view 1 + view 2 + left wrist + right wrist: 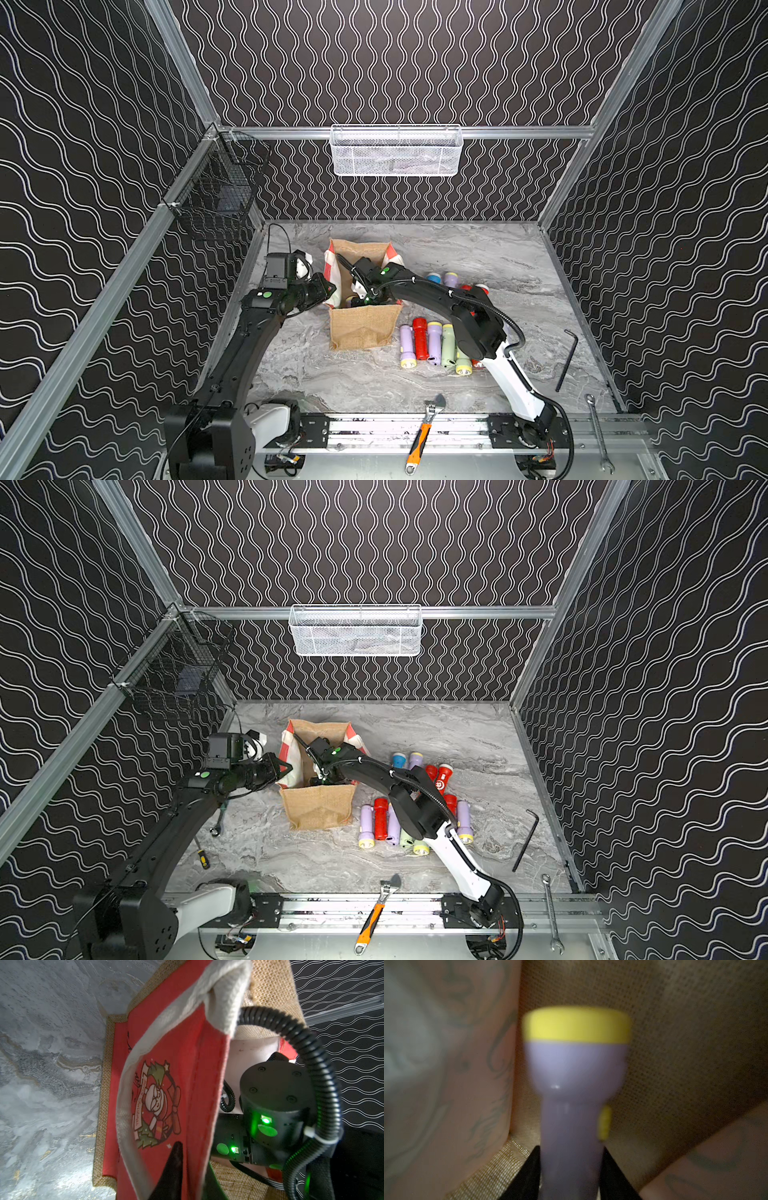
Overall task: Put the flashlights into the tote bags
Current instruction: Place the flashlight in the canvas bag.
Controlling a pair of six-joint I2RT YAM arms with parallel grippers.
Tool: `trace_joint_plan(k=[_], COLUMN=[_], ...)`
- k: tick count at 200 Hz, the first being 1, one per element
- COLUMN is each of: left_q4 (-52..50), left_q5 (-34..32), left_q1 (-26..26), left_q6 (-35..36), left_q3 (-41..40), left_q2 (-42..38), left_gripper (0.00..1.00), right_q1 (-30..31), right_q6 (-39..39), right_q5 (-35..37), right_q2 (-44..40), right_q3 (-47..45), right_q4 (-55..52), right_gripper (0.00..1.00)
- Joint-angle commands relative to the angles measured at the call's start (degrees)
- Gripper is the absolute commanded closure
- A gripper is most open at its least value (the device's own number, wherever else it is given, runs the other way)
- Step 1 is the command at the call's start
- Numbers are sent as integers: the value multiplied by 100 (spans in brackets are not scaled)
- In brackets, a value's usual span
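Tools: an orange-handled adjustable wrench lay across the near edge of the grey marbled surface; a spanner lay by the near right corner, and a black hex key lay along the right edge.
Near flashlights: a row of lilac, red and pale green ones lay side by side just right of the bag, several with yellow heads toward the near edge.
Tote bag: the tote bag stood upright, mouth open, left of the surface's middle.
Left jaws: clenched on the bag's left wall at the rim, one finger on the red printed face, the other inside.
Right jaws: reached down inside the bag, flanking the handle of a lilac flashlight beside the jute wall. The blurred view did not show whether they pinched it or stood loose.
Far flashlights: a blue one, a lilac one and a red one lay right of the bag, beyond the right arm.
Baskets: a white mesh basket hung on the far wall and a black wire basket on the left wall.
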Motion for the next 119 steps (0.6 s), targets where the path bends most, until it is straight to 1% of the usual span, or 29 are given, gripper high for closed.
trace_joint_plan(k=[1,34,55,70,93,119], left_q4=[149,70,-41,-187,-449,-676], left_q5=[-86,-117,-179,-294,-443,-760], left_q1=[6,6,6,6,6,14], left_q6=[135,159,230,344,538,706], left_q3=[46,102,184,297,506,714], left_q2=[21,-20,-69,-73,16,104], left_gripper=[84,84,83,83,82,81], right_q1=[-22,-138,-211,-219,-227,-229], right_q6=[-37,-53,-142,-327,-609,-784], right_q5=[-66,-83,-80,131,543,997], right_q2=[30,-88,-313,-553,-1070,-2061], right_q3=[53,83,242,452,577,-40], right_q4=[-160,-175,-271,-436,-617,-306], right_gripper=[45,43,38,34,31,29])
